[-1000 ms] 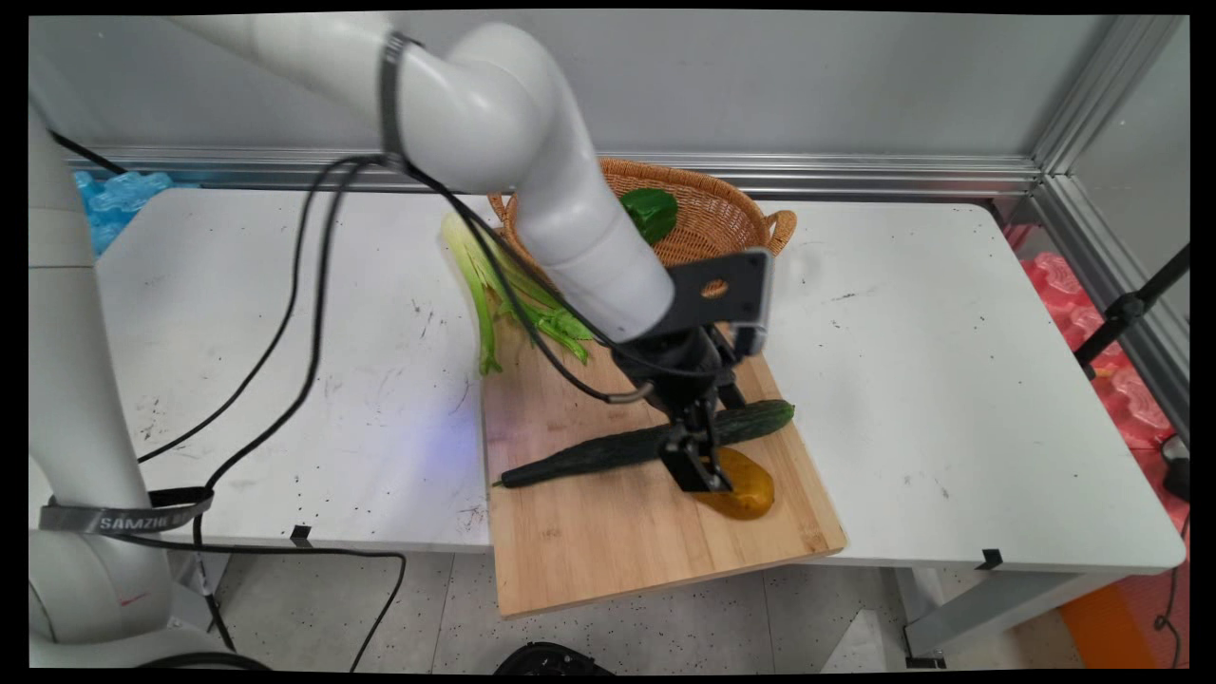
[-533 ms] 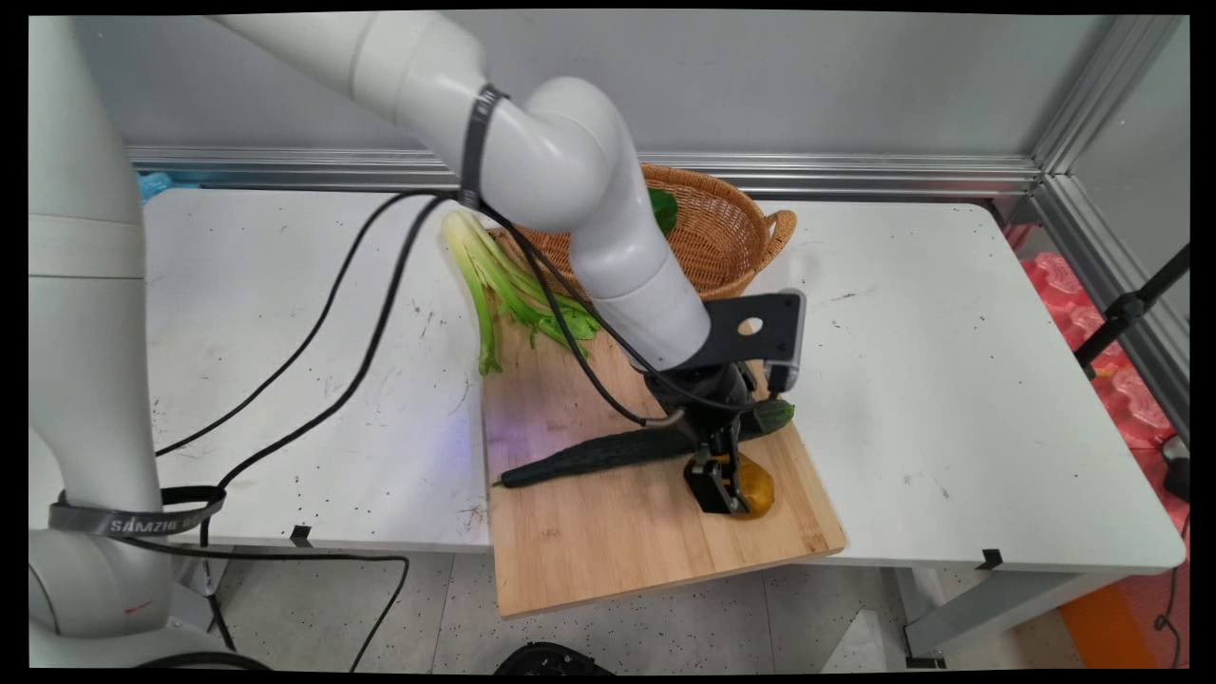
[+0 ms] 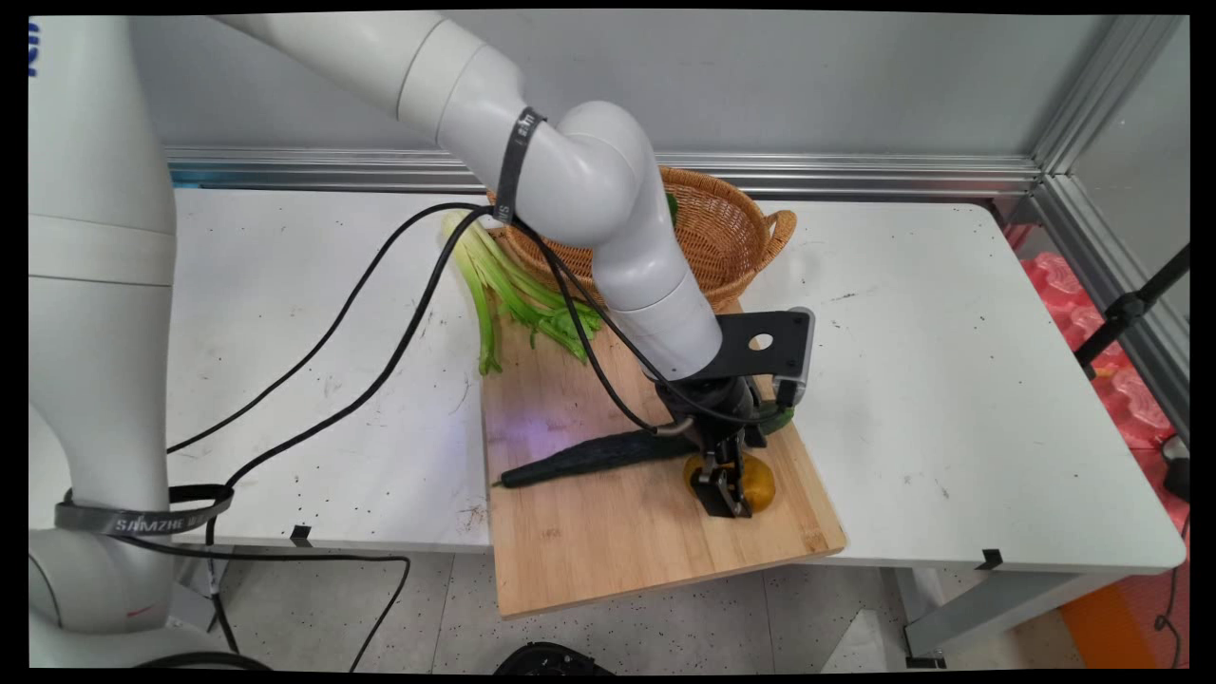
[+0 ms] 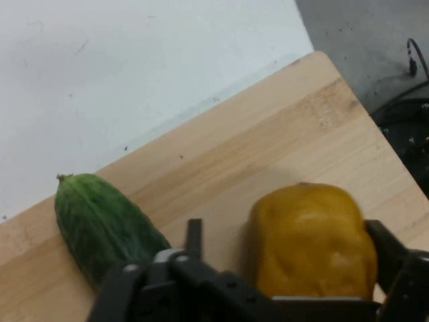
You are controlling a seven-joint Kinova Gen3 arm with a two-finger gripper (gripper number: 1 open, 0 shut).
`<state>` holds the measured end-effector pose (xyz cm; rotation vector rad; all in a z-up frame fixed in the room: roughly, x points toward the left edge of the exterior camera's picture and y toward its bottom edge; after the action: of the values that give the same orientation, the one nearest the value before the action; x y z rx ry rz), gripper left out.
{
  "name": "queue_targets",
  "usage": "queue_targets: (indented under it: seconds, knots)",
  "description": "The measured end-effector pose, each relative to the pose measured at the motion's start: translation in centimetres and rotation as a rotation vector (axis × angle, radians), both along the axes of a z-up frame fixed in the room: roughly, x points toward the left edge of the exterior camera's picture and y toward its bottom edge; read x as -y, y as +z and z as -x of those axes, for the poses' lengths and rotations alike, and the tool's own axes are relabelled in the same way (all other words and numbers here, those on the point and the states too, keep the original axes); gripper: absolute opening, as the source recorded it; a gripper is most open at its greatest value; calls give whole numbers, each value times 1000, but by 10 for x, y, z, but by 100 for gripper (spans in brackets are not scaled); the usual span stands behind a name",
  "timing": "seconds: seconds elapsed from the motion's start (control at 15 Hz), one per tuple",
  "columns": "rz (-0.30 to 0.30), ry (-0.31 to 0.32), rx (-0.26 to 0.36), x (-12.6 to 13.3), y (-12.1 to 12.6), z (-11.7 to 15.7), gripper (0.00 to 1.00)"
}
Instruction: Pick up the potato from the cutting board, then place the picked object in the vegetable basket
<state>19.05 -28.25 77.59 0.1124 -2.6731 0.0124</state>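
The black hand (image 3: 730, 489) is down low on the wooden board (image 3: 608, 541), right at a yellow-orange fruit (image 3: 755, 483) that looks like a mango. In the hand view the fruit (image 4: 312, 241) fills the space between the two fingers, with one finger (image 4: 194, 236) to its left and the other close by its right side. The fingers are apart with the fruit sitting between them — they do not squeeze it but only stand next to it. The fruit rests on the board, near the board's right edge and not far from its front corner. Just behind the hand lies a long dark green cucumber (image 3: 579, 458). It stretches across the board, and the hand hides part of its right half. In the hand view the cucumber's rounded end (image 4: 100, 225) is just beside the left finger, and I cannot tell if they touch. At the back of the board lie some light green stalks (image 3: 494, 285) — they hang partly over onto the white surface (image 3: 950, 380). Behind them stands a brown woven basket (image 3: 727, 237) with a handle on its side. Black cables (image 3: 380, 332) hang from the white arm and loop down over the surface.
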Motion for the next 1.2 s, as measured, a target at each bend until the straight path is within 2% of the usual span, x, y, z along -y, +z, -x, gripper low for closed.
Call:
queue_targets:
  seconds: [0.07, 0.6, 0.93, 1.2]
  knots:
    - [1, -6, 0, 2, 0, 0, 0]
    - [3, -31, -31, 9, 18, -6, 0]
    - [15, -16, -81, 9, 54, -12, 0]
    - [22, 35, -111, 4, 92, -29, 0]
